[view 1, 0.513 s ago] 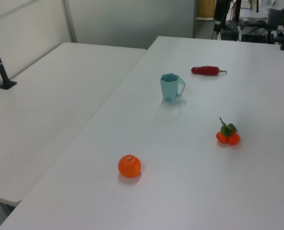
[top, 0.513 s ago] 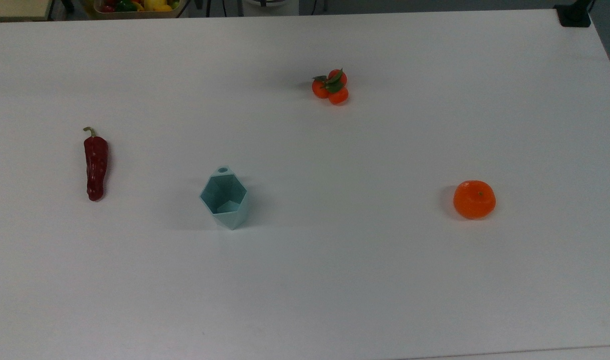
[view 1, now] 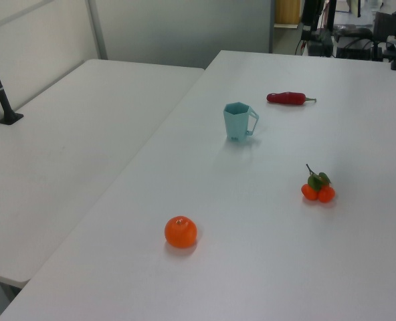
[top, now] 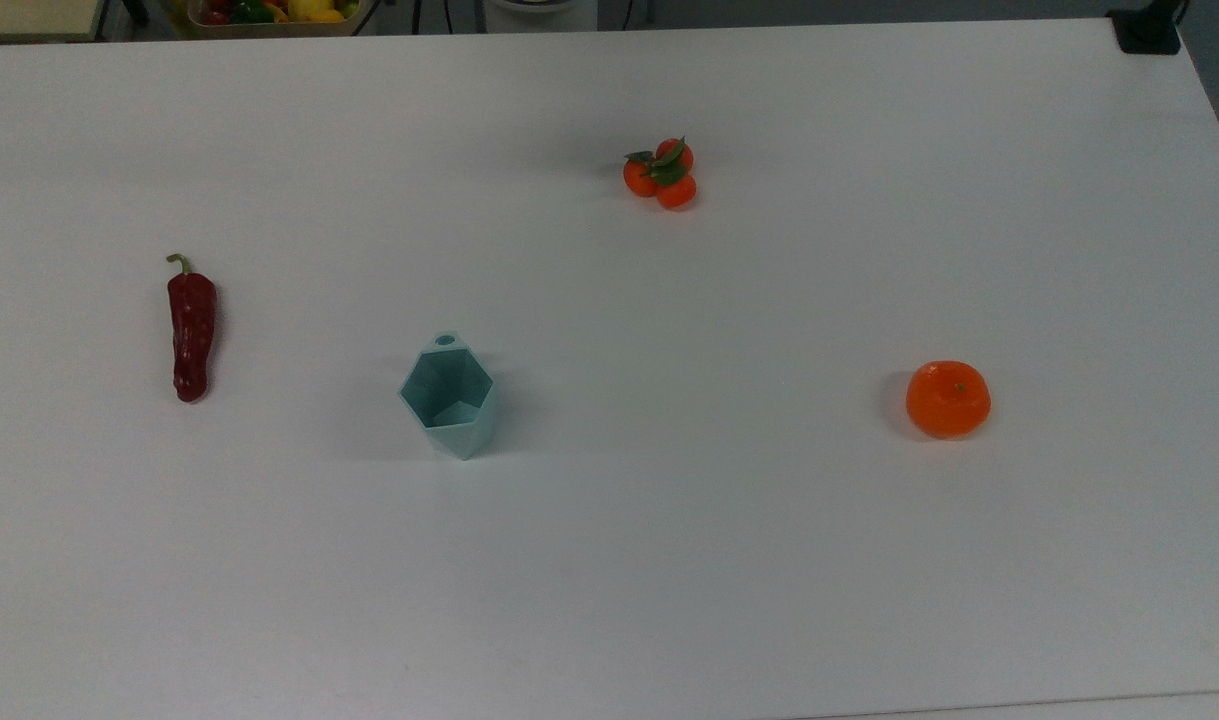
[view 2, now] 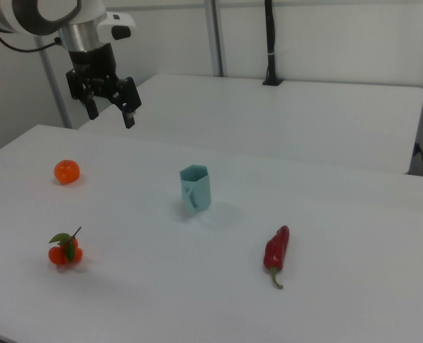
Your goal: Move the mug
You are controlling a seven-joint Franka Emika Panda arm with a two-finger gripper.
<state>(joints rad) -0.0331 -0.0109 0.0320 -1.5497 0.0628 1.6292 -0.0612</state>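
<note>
so the end effector (view 2: 112, 111) hangs with fingers apart, high up; the mug (view 2: 196, 188) stands upright mid-table (view 2: 354, 236), down toward the right view's right, probably nearer the camera too

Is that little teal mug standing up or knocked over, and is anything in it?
Upright and empty. The mug stands on its base with its hexagonal rim upward, and the top view looks straight down to its bare bottom.

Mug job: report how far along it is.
Nothing is done yet: the pale teal faceted mug stands upright and untouched on the white table. In hand: the gripper hangs open, high above the table and away from it. Left: approach, grasp, move.
</note>
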